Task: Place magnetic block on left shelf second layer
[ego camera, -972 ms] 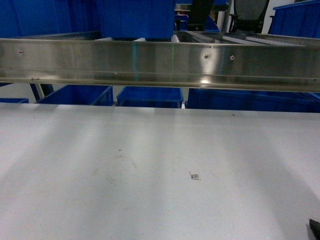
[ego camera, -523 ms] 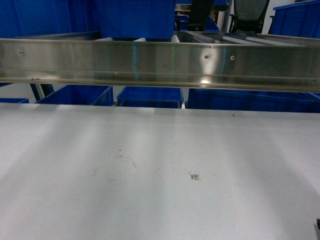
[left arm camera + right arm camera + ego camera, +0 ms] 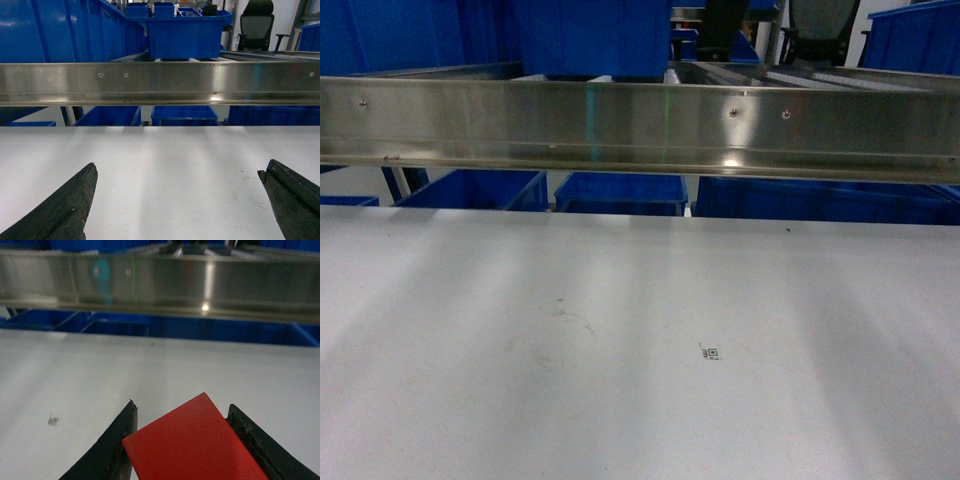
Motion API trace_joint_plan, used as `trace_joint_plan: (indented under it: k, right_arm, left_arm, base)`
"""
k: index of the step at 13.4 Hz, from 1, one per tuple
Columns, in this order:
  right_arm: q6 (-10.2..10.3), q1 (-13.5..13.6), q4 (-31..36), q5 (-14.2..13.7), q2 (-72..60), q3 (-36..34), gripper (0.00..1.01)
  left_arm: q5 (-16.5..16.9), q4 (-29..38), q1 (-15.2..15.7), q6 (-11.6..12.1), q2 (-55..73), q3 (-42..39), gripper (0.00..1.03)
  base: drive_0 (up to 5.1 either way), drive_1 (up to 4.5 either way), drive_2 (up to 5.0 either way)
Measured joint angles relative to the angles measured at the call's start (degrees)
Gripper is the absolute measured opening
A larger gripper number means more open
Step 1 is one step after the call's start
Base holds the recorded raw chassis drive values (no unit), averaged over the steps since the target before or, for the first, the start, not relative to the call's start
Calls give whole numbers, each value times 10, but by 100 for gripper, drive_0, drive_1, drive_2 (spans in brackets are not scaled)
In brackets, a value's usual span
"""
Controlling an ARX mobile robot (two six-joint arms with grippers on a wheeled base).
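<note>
right gripper point(image 3: 182, 432): clamped on the red rounded-edge magnetic block point(image 3: 195, 445); a black finger point(image 3: 107, 452) touches each side of it. Seen in the right wrist view only.
block position: held above the wide white tabletop point(image 3: 620, 350), not resting on it; near side of the steel rail.
left gripper point(image 3: 177, 200): spread wide, nothing between the two dark fingers point(image 3: 65, 210); bare tabletop shows in the gap.
head view: neither gripper shows in it.
shiny steel front rail point(image 3: 640, 130): runs horizontally across all three views, above the far edge of the tabletop; screw heads visible.
blue plastic bins point(image 3: 620, 192): a row behind and below the rail; a further blue bin point(image 3: 182, 35) sits above it on roller rails.
small printed square marker point(image 3: 710, 352): flat on the tabletop, right of centre.
black office chair point(image 3: 256, 25): background, upper right.
left shelf second layer: cannot tell which tier it is from these views.
</note>
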State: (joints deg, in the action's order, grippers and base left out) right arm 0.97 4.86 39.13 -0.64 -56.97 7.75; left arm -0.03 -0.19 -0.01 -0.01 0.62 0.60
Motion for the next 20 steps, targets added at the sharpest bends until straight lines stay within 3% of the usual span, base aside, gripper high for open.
trace_joint_plan:
  k: [1,4,6,8,13,20]
  right_arm:
    - [-7,-12,-27,2,61,0,46]
    - [-14,-95,-25,46,77,-1,46]
    - [-18,-114,-21,69,72,-2,46]
    - [-19,-110,-22,73,73,-2,46]
    - [-18,-68,-39,52,80,16,46]
    - [-18,-52,-50,47,83,29,46]
  left_arm:
    - [0,0,0,0,0,0,98]
    - [0,0,0,0,0,0,98]
    - [0,0,0,0,0,0,98]
    - [0,0,0,0,0,0,98]
    - [0,0,0,0,0,0,98]
    - [0,0,0,0,0,0,98]
  base:
    - [0,0,0]
    - [0,0,0]
    - [0,0,0]
    - [0,0,0]
    - [0,0,0]
    - [0,0,0]
